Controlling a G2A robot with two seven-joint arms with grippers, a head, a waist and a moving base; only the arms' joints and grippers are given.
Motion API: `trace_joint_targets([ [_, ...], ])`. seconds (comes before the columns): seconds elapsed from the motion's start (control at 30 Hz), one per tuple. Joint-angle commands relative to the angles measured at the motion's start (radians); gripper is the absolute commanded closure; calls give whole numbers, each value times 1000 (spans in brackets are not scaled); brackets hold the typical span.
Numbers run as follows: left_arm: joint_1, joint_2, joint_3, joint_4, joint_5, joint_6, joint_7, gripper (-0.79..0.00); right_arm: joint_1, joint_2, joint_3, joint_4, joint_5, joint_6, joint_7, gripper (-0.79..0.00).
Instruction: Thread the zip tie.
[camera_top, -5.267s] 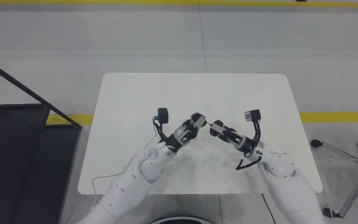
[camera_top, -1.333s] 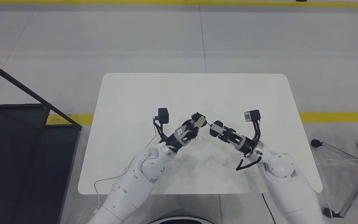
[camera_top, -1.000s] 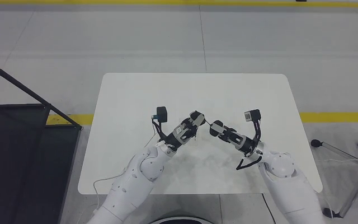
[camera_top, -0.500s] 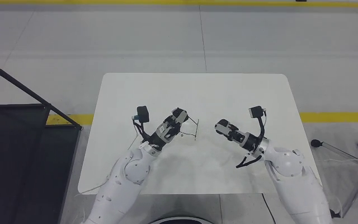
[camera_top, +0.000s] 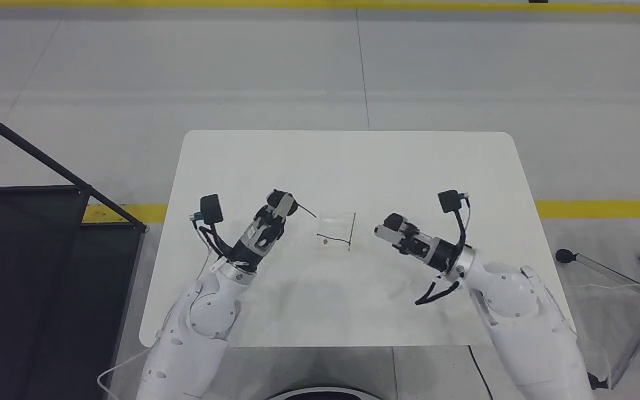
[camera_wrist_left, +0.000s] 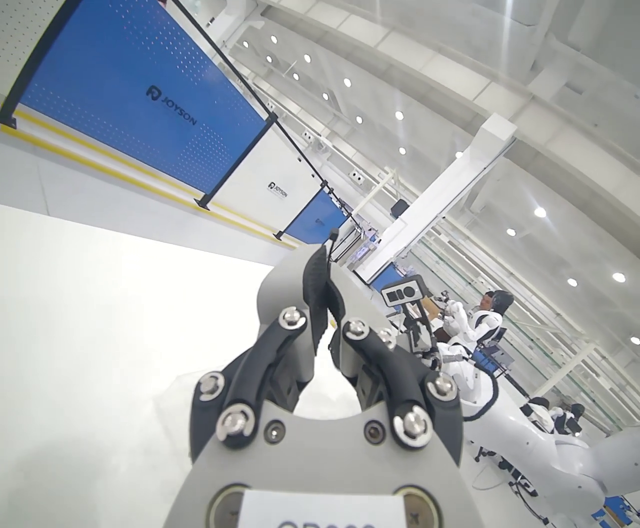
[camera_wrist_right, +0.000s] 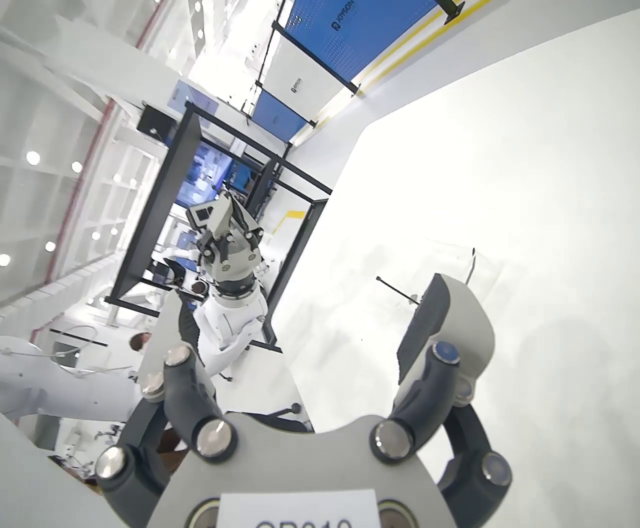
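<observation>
Both are hanging well inside the white table (camera_top: 450, 170) edges — left gripper (camera_top: 284, 201) pinching a thin black strip (camera_top: 306, 212), right gripper (camera_top: 388, 222) holding its fingers apart.

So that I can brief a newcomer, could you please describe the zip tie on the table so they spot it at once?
On the white table, look at the stretch between the left gripper and the right gripper. The zip tie lies there, a thin dark strand bent at an angle. Unlike the bulky grippers beside it, it is hair-thin and touched by neither.
</observation>
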Motion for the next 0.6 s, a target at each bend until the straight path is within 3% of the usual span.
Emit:
trace_joint_targets([
  [0.0,0,0,0,1,1,0,0,0,10,-3,-33,-51,-124,55,-26,-785],
  [0.1,0,0,0,1,1,0,0,0,15,-6,-82,-108,-268,111,-41,-785],
  [0.27,0,0,0,1,1,0,0,0,15,-6,-82,-108,-268,111,-41,-785],
  [0.43,3,-1,-2,-11,29,66,30,0,15,-6,-82,-108,-268,111,-41,-785],
  [0.57,-2,0,-24,-12,-12,119,24,0,34,-7,-119,-142,-394,153,-16,-785],
])
